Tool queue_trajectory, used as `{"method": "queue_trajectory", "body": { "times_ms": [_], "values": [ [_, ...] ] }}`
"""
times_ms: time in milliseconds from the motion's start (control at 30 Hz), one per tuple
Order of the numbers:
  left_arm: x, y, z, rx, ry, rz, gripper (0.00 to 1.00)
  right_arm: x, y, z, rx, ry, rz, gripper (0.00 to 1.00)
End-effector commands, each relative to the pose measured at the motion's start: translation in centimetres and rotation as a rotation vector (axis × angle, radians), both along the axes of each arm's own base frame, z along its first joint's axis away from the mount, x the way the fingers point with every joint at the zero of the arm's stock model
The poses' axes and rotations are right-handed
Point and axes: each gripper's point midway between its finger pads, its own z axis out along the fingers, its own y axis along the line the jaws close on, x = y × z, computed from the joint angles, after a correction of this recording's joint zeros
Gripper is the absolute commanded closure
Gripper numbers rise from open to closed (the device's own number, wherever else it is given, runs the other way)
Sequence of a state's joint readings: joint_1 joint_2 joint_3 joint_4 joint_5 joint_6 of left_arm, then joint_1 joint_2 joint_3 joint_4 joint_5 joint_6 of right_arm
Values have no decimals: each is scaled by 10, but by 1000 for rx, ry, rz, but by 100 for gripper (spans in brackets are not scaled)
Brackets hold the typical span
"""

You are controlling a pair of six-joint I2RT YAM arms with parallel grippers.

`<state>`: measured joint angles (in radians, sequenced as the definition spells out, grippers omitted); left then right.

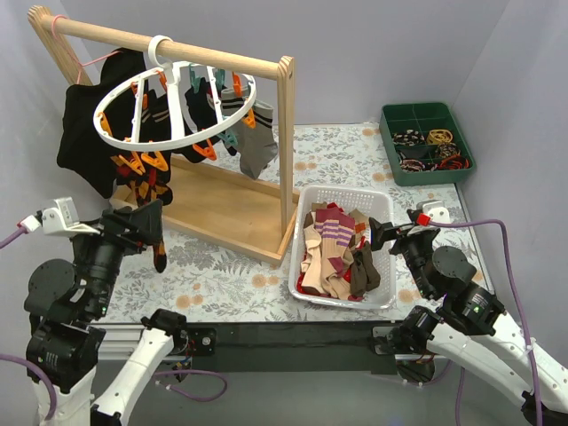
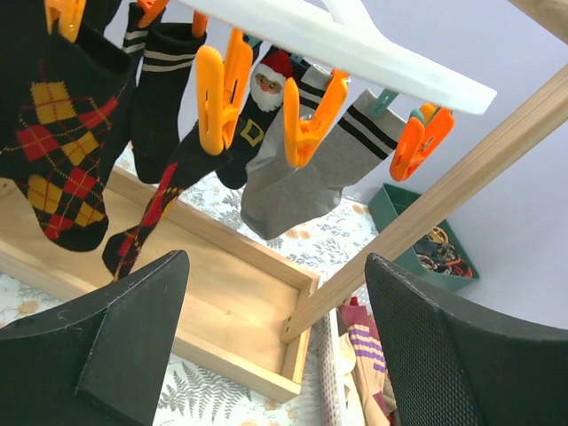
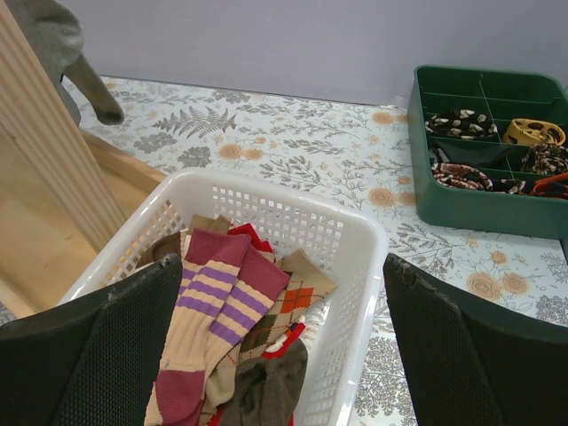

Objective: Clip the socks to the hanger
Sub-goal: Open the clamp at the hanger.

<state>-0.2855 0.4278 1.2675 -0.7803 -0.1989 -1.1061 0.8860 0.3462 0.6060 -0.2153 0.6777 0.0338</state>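
The white ring hanger (image 1: 173,108) hangs by its hook from the wooden rail, with several socks clipped under it in orange and teal pins (image 2: 217,89). More socks lie in a white basket (image 1: 383,257): maroon ones with purple stripes (image 1: 335,226), a tan diamond-patterned one (image 3: 297,306), a dark brown one (image 3: 266,390). My left gripper (image 1: 146,226) is open and empty, beside the hanging socks. My right gripper (image 1: 383,235) is open and empty at the basket's right rim (image 3: 351,257).
The wooden rail stand (image 1: 284,151) with its base tray (image 1: 222,209) stands left of the basket. A large black garment (image 1: 84,133) hangs at the rail's left end. A green compartment tray (image 1: 426,142) of small items sits at the back right.
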Motion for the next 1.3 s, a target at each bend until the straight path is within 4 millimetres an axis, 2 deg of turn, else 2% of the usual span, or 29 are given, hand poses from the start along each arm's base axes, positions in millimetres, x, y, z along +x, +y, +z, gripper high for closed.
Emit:
{"method": "queue_trajectory", "body": {
  "times_ms": [0, 67, 267, 300, 333, 467, 533, 767, 967, 1267],
  "values": [
    [15, -12, 9, -20, 37, -40, 21, 1, 3, 7, 2, -18, 10, 2],
    [25, -11, 11, -18, 64, -16, 21, 1, 5, 7, 3, -20, 22, 2],
    [46, -10, 35, -14, 97, 28, 21, -3, 4, 10, 23, -32, 34, 2],
    [53, -12, 34, -9, 117, 31, 21, -3, 3, 12, 27, -37, 32, 2],
    [52, -11, 41, -11, 106, 32, 21, -3, 2, 11, 27, -37, 29, 2],
    [62, -16, 48, -5, 123, 25, 24, -5, -1, 13, 38, -46, 26, 2],
    [68, -15, 45, 7, 150, 41, 26, -5, -2, 13, 44, -48, 23, 2],
    [68, -10, 35, 47, 173, 64, 28, -8, -8, 17, 59, -62, 11, 2],
    [74, -8, 37, 121, 144, 78, 29, -8, -6, 19, 55, -62, 17, 2],
    [84, -28, 40, 147, 122, -15, 34, -9, -5, 18, 59, -62, 26, 2]
  ]
}}
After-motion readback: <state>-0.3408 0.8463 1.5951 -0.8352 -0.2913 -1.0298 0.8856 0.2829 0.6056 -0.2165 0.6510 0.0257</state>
